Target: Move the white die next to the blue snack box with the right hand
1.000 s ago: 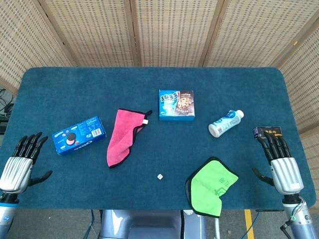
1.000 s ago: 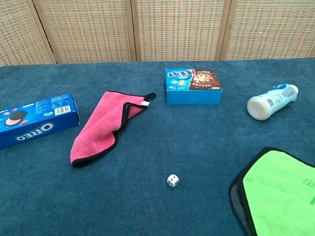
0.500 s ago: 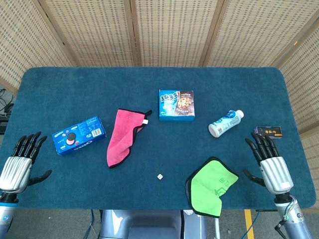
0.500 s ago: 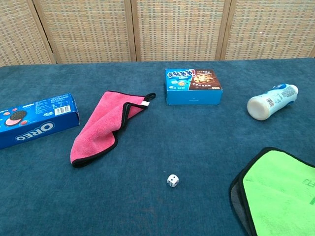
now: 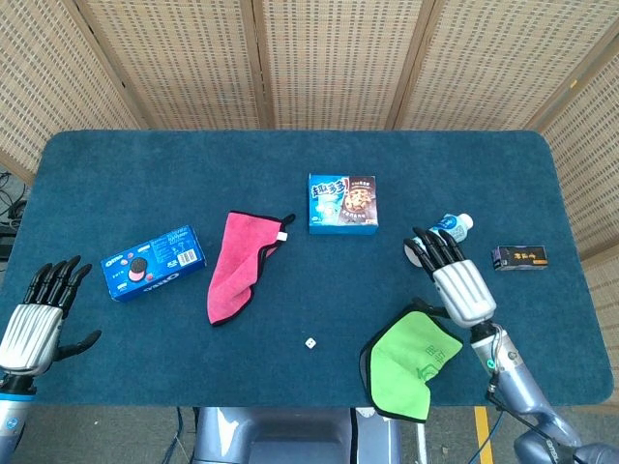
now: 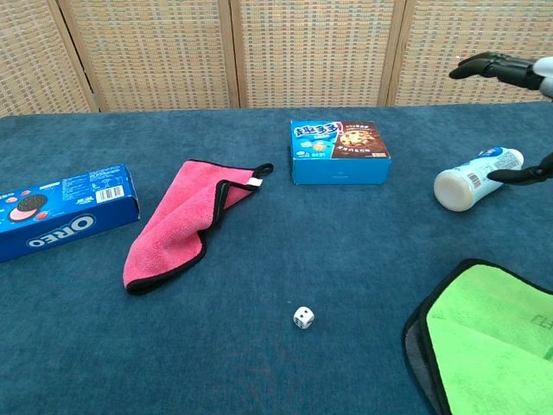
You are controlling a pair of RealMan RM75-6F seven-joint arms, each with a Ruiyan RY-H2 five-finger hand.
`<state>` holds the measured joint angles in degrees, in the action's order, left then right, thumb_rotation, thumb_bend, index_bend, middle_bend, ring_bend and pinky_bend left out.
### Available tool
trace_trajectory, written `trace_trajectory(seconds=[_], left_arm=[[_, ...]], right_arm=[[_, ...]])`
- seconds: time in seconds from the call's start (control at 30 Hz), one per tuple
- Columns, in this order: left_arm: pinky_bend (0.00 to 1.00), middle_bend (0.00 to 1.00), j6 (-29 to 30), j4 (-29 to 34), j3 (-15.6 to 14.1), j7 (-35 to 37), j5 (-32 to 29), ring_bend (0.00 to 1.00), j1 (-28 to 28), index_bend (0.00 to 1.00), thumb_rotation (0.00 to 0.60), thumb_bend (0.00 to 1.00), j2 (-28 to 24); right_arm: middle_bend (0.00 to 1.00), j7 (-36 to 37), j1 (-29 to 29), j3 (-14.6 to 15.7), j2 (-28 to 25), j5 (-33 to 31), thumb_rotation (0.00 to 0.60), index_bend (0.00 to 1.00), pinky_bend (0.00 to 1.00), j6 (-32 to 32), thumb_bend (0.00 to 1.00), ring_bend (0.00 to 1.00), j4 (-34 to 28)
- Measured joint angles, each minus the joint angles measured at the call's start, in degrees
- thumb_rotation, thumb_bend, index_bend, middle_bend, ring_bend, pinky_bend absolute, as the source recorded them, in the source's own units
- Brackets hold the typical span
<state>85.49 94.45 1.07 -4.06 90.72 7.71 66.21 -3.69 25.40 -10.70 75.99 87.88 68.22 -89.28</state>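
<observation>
White die lay free on tabletop, well apart from blue snack box. Right hand empty, fingers spread, partly hiding bottle; chest view cropped it. Left hand empty, spread.

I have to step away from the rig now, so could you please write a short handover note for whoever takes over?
Right hand: open, holding nothing, raised above the table near the white bottle and the green cloth.
Left hand: open, holding nothing, at the table's near left edge.
White die: on the table near the front edge, between the pink cloth and the green cloth, untouched.
Blue snack box: lying flat on the left side, well away from the die.
Done: nothing yet.
Left: pick up the die with the right hand and set it beside the box.
</observation>
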Motion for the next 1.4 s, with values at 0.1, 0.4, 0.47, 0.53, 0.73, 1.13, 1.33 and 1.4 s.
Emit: trace_trajectory(seconds=[0.1,0.4,0.47,0.53,0.73,1.13,1.33,1.4], left_arm=[[0.00,0.00,-0.2,0.0,0.0,0.2,-0.1,0.00,0.1,0.00,0.600,0.20,-0.1],[0.00,0.00,-0.6,0.0,-0.2,0.8,0.1,0.00,0.2,0.00,0.600,0.20,-0.1],[0.00,0.00,-0.7,0.0,-0.2,0.8,0.1,0.00,0.3,0.00,0.600,0.20,-0.1],[0.00,0.00,-1.1,-0.1,-0.3,0.6,0.0,0.00,0.4,0.00,0.600,0.20,0.0],[0.00,0.00,-1.4,-0.2,-0.4,0.5,0.0,0.00,0.5,0.00,0.600,0.20,0.1],[0.00,0.00,-1.0,-0.3,0.0,0.7,-0.6,0.00,0.4,0.00,0.600,0.20,0.0],[0.00,0.00,-0.9,-0.1,-0.1,0.9,-0.4,0.00,0.3,0.00,0.600,0.20,-0.1],[0.00,0.00,-0.9,-0.1,-0.1,0.9,-0.4,0.00,0.4,0.00,0.600,0.20,-0.1]], right_arm=[[0.00,-1.7,2.6,-1.5,1.4,-1.7,0.600,0.04,0.00,-2.3,0.26,0.00,0.9],[0.00,-6.3,8.8,-3.5,5.3,-5.3,0.600,0.05,0.00,-8.1,0.26,0.00,1.8],[0.00,-6.6,9.2,-3.1,5.9,-5.0,0.600,0.05,0.00,-7.8,0.26,0.00,1.3],[0.00,-6.8,9.3,-2.8,6.5,-4.5,0.600,0.05,0.00,-7.1,0.26,0.00,0.8],[0.00,-7.1,10.0,-1.4,8.7,-3.2,0.600,0.07,0.00,-6.2,0.26,0.00,-2.8],[0.00,-7.4,10.5,3.4,12.8,6.2,0.600,0.10,0.00,-1.7,0.26,0.00,-8.5],[0.00,-7.6,10.4,4.7,14.2,7.8,0.600,0.16,0.00,-0.1,0.26,0.00,-8.8],[0.00,-7.7,10.4,4.8,14.3,7.4,0.600,0.19,0.00,-0.3,0.26,0.00,-8.6]])
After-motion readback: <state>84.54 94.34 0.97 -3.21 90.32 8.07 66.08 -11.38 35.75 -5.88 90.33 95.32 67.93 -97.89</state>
